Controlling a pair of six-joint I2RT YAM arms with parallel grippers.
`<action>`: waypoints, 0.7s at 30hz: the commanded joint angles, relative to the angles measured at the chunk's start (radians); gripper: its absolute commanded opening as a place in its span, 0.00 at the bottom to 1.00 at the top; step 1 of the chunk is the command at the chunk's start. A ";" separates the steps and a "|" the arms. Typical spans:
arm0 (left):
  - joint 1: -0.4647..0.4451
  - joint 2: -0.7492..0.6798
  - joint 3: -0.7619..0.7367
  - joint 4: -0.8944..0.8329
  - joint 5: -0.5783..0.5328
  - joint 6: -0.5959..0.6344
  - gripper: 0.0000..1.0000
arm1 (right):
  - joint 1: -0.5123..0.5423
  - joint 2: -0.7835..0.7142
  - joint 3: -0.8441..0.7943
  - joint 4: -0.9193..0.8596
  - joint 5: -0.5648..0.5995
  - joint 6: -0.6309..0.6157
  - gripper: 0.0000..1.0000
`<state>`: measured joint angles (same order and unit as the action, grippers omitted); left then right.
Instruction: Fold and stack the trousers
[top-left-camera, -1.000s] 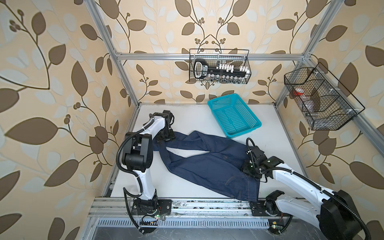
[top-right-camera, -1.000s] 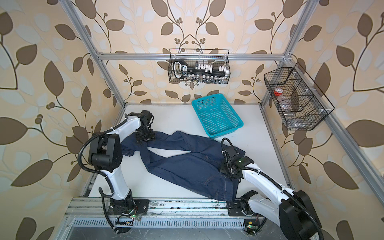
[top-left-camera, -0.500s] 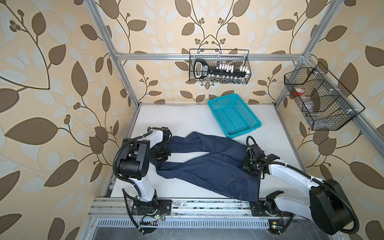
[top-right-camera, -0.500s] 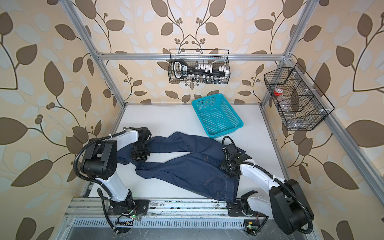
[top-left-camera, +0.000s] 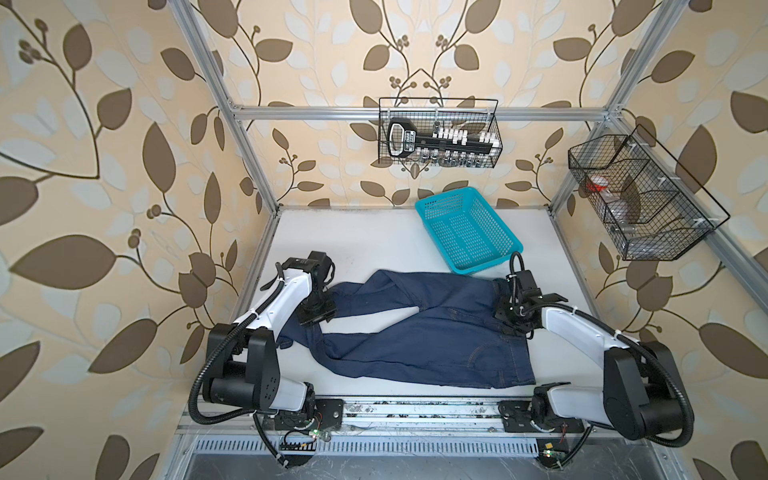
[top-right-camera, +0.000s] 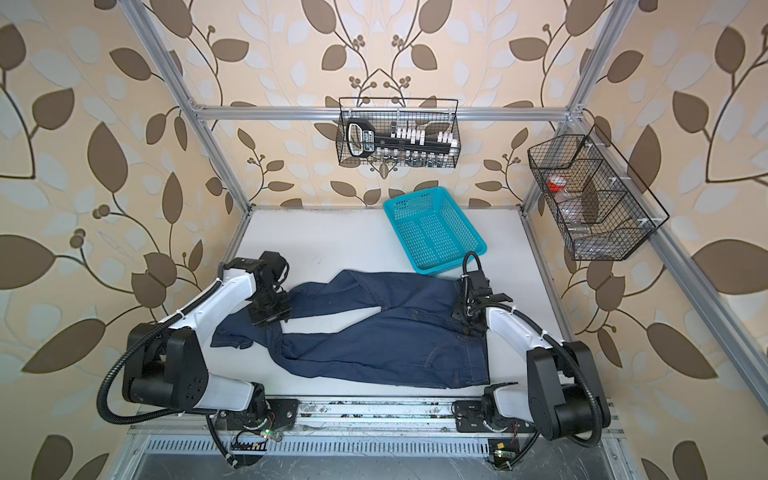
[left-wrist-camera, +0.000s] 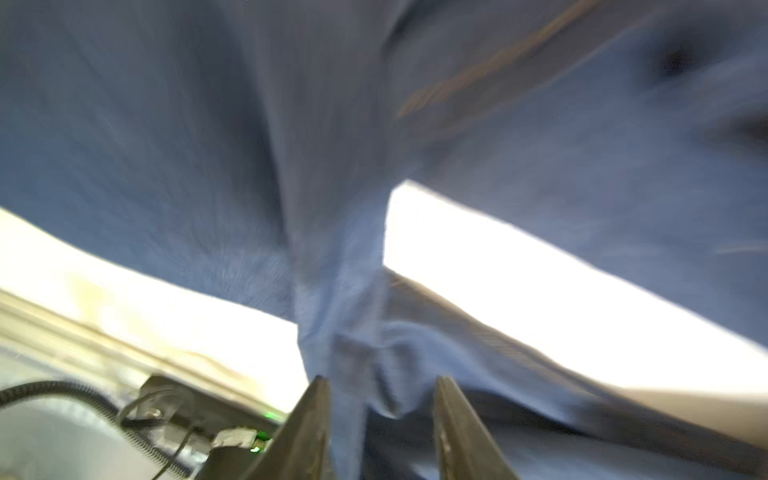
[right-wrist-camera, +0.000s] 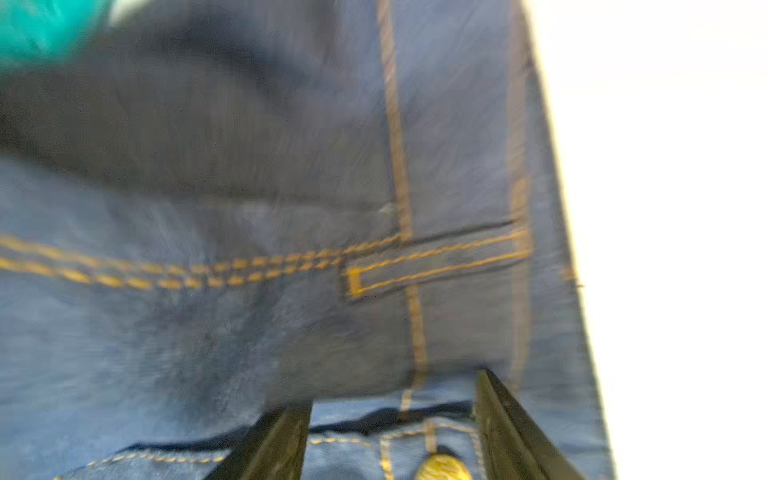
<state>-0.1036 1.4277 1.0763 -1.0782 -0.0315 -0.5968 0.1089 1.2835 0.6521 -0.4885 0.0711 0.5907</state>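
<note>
**Dark jeans spread across the near half of the surface**

The trousers (top-left-camera: 436, 332) are dark navy denim and lie flat on the white surface (top-left-camera: 374, 241), with the waistband at the right and the legs running left. The two legs part in a narrow V. The far one reaches the left end effector (top-left-camera: 318, 311), and the near one ends in a crumpled hem beside the left arm. Tan double stitching, a belt loop and a brass button (right-wrist-camera: 442, 467) show in the right wrist view.

The left end effector's (left-wrist-camera: 380, 380) fingers stand apart with a ridge of denim between them; whether they pinch it cannot be told. The right end effector (right-wrist-camera: 395, 386) rests at the waistband with its fingers spread, gripping nothing.

A turquoise perforated basket (top-left-camera: 469, 232) sits just beyond the trousers' far edge, its floor showing bare. A wire basket (top-left-camera: 415, 160) on the far wall holds a black tool and small white pieces. Another wire rack (top-left-camera: 665, 245) on the right wall holds a red-topped item.
</note>
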 joint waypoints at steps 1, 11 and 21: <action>0.015 0.062 0.151 -0.010 0.031 -0.044 0.63 | -0.092 -0.076 0.061 -0.067 -0.022 -0.111 0.65; 0.051 0.184 0.140 0.290 0.252 -0.417 0.85 | -0.301 0.078 0.143 0.100 -0.263 -0.215 0.77; 0.056 0.277 0.076 0.464 0.314 -0.549 0.87 | -0.303 0.365 0.288 0.078 -0.221 -0.321 0.76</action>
<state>-0.0486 1.6981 1.1679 -0.6769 0.2432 -1.0702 -0.1921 1.5978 0.9047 -0.4015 -0.1463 0.3267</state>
